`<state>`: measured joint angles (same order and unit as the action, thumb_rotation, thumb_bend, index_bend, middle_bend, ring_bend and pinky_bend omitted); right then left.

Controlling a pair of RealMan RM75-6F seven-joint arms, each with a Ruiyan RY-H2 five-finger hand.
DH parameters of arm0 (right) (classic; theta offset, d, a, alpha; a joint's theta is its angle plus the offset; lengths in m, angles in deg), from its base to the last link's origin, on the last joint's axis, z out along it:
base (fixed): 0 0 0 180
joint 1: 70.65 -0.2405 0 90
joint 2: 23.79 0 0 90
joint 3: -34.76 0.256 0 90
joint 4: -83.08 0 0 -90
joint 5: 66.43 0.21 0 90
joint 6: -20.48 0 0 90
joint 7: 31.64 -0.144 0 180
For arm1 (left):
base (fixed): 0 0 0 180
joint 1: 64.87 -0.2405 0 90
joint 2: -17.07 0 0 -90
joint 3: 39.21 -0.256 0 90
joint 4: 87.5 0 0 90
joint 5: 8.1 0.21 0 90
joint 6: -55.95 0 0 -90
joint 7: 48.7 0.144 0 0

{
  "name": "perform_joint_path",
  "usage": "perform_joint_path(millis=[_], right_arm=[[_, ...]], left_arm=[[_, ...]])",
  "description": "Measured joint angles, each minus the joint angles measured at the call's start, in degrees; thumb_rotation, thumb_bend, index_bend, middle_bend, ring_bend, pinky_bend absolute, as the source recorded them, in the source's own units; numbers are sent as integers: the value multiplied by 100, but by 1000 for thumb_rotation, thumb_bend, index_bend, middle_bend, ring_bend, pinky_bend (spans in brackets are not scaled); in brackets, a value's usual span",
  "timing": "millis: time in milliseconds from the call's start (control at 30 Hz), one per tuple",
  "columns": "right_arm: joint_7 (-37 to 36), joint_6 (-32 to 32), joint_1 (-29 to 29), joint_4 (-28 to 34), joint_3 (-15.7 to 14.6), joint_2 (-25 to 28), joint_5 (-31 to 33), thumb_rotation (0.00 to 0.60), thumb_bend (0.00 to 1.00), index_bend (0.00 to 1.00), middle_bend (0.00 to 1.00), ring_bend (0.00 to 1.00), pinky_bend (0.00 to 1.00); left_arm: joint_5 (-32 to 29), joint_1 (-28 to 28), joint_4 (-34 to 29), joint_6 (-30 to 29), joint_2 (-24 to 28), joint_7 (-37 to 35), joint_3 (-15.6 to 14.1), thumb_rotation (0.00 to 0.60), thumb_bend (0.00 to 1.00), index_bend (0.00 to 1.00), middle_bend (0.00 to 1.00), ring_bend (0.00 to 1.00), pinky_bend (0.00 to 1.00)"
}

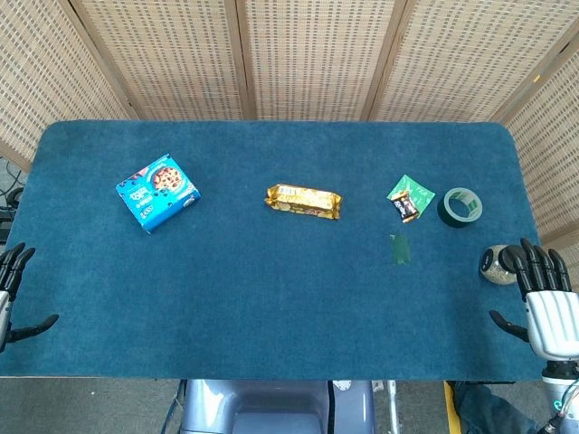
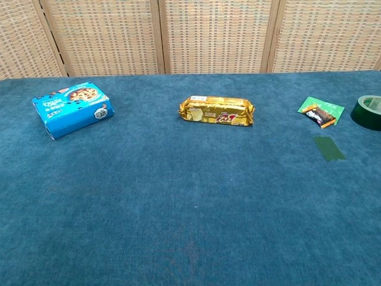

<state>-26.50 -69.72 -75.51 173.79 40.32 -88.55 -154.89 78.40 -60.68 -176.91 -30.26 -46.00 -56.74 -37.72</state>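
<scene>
Head view alone shows each open robot hand, left (image 1: 11, 294) and right (image 1: 541, 298).

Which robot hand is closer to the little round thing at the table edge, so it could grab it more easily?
Probably the right hand. Its fingers are nearer the small round thing, while the left hand waits at the far opposite edge, nearer the blue box.

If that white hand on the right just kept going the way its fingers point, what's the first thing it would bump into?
Hard to say for sure: first in line is the small round greyish object. Further along that line lies the green tape roll. Height is hard to judge, so the hand might pass above them and go on to the woven screen behind the table.
</scene>
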Motion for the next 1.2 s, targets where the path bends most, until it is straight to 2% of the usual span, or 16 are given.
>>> perform_joint_path(millis=[233, 467, 633, 733, 833, 1033, 1200], right_arm=[[-15, 72, -26, -21, -8, -5, 0, 600, 0, 10, 0, 0, 0], [-122, 375, -190, -78, -7, -13, -2, 600, 9, 64, 0, 0, 0], [-137, 1072, -590, -195, 82, -39, 123, 600, 112, 149, 0, 0, 0], [-130, 1707, -987, -321, 191, -94, 267, 600, 220, 200, 0, 0, 0], [-74, 2349, -1468, -520, 327, -221, 441, 600, 280, 237, 0, 0, 0], [369, 3296, -2374, -1157, 577, -716, 822, 600, 459, 278, 0, 0, 0], [794, 3899, -2887, -1682, 705, -1157, 1236, 600, 522, 299, 0, 0, 0]], left_arm=[[7, 10, 21, 10, -8, -19, 15, 600, 0, 0, 0, 0, 0], [60, 21, 80, -30, -55, -56, 33, 600, 0, 0, 0, 0, 0], [45, 71, 171, 12, -124, -83, 76, 600, 0, 0, 0, 0, 0], [17, 95, 180, 34, -152, -51, 104, 600, 0, 0, 0, 0, 0], [-11, 124, 191, 52, -188, -5, 139, 600, 0, 0, 0, 0, 0], [-83, 189, 273, 125, -259, -2, 203, 600, 0, 0, 0, 0, 0], [-180, 259, 326, 262, -292, -20, 249, 600, 0, 0, 0, 0, 0]])
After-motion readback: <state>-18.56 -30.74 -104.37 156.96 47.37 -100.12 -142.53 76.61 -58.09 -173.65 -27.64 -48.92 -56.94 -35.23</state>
